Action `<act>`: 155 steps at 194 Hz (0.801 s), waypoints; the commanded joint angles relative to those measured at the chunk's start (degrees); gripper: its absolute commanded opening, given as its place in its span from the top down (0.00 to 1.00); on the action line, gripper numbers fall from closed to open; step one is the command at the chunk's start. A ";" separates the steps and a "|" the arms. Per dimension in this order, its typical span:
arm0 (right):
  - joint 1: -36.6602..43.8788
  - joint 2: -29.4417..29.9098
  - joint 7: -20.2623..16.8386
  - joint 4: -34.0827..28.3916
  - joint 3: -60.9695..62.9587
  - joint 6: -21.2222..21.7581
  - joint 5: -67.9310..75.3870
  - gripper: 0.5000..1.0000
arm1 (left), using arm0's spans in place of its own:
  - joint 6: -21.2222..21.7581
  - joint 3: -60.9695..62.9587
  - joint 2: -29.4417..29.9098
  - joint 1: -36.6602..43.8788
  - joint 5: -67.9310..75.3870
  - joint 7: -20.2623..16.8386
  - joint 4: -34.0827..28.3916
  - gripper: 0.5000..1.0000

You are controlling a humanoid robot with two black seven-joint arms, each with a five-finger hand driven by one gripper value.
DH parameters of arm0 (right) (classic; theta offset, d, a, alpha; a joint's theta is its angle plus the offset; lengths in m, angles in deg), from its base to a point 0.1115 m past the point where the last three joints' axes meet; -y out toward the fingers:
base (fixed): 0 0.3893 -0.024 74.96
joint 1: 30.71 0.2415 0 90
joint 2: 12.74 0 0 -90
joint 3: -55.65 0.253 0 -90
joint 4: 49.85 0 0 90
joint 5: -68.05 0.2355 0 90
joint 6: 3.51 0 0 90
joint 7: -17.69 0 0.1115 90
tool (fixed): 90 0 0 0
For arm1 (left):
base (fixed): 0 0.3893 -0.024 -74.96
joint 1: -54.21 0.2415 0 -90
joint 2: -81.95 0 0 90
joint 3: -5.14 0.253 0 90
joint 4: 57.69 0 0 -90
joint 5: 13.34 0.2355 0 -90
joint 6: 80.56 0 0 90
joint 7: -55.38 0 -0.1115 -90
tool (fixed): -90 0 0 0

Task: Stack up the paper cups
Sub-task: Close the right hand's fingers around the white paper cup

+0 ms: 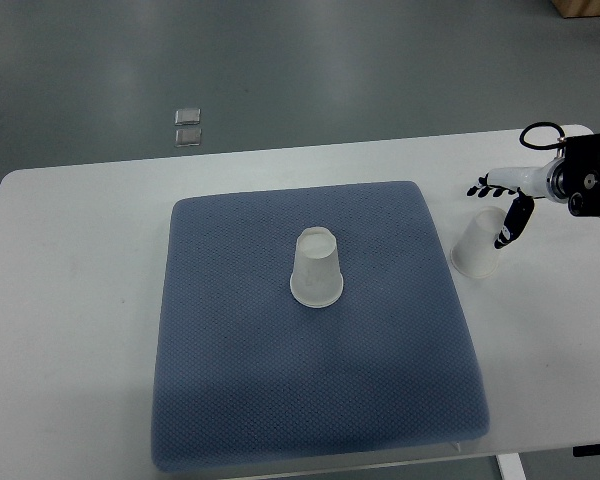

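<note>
One upside-down paper cup (477, 245) is at the open right robot hand (507, 205), still on the table (70, 300); down-left on the blue mat (230, 400), well apart, stands the other upside-down cup (316, 267).

No readable text, labels, brands, numbers or signs on any surface

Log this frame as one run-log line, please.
stage: grasping | right hand: around upside-down paper cup on table, beside mat | second cup: upside down on blue mat | left arm: out of view
</note>
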 commanded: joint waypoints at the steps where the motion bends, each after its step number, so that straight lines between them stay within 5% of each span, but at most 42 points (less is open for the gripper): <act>1: -0.33 0.01 0.00 0.15 0.00 -0.01 0.00 0.18 | 0.00 0.00 0.00 0.06 0.01 0.02 0.00 0.00; 119: -1.56 0.10 0.00 0.24 0.00 -0.45 0.00 0.32 | 0.00 0.00 0.00 0.06 0.01 0.02 0.00 0.00; 155: -1.65 0.10 0.00 0.24 0.00 -0.62 0.00 0.48 | 0.00 0.00 0.00 0.06 0.01 0.02 0.00 0.00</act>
